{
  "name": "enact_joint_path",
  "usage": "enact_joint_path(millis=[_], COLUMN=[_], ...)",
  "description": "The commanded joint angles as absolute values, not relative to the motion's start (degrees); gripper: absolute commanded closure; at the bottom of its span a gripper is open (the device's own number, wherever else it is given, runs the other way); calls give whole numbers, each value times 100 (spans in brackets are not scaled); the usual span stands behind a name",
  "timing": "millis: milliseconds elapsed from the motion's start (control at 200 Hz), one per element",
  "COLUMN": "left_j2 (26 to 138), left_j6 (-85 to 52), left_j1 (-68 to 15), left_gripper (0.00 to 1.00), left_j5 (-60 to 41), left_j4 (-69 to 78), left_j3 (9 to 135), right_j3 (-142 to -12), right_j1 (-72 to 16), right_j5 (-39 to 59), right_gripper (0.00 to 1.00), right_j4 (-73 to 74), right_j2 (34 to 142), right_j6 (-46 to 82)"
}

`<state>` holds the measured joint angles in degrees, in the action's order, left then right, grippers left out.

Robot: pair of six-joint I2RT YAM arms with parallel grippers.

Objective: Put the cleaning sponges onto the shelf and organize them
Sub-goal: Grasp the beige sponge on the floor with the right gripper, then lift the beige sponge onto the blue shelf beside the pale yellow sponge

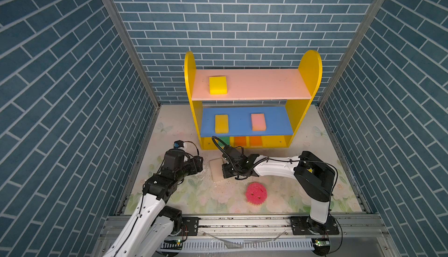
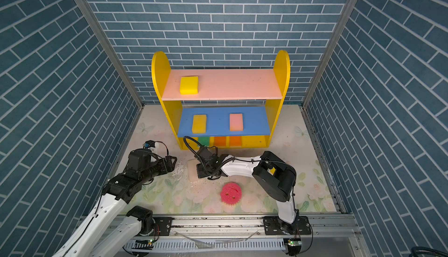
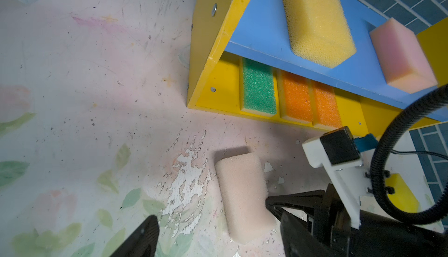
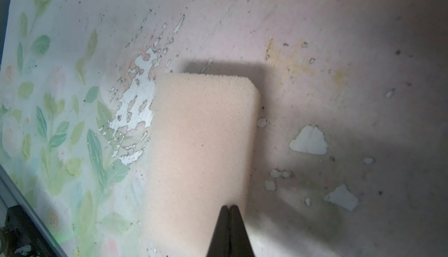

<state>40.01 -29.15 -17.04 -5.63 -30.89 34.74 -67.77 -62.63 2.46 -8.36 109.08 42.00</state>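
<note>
Sponge (image 4: 201, 146): cream, lies before the shelf (image 1: 311, 74), under right jaws.
Right jaws: pressed together, seemingly gripping no foam; lifting probably leaves it.
Left jaws: spread, empty.

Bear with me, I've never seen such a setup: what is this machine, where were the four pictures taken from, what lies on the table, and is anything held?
These are two robot arms, left arm and right arm, at one table. Two pictures look down from overhead; two come from cameras on the wrists. The shelf already carries six sponges on its three levels. On the table lie a cream sponge, a round pink sponge and a yellow block half hidden by the right arm. The left jaws stand open and empty. The right jaws are shut at the cream sponge's long side; whether they pinch it is unclear.
</note>
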Motion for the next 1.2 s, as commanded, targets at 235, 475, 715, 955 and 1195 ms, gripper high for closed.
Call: enact_joint_path(millis=[235,475,715,955,1195], left_j2=[4215,4236,4184,4141,4113], left_j6=[-2860,-2944,-2988,-3137,-3155], left_j1=[-1635,-1626,-1626,-1617,-1617], left_gripper=[20,22,22,22,22], left_j5=[-765,-881,-875,-932,-912], left_j4=[-2807,-2731,-2711,-2672,-2654], left_j3=[3518,3446,3436,3410,3362], right_j3=[-6801,-6948,-7591,-8299,-9268], right_j1=[-6202,-5984,-5557,-5004,-4655], right_j5=[-437,-641,-1253,-1601,-1597], right_gripper=[100,100,100,100,100], right_j4=[-2097,-2449,-2851,-2650,-2778], right_j2=[9536,8907,8535,8911,9787], right_j6=[3681,3441,2901,2609,2374])
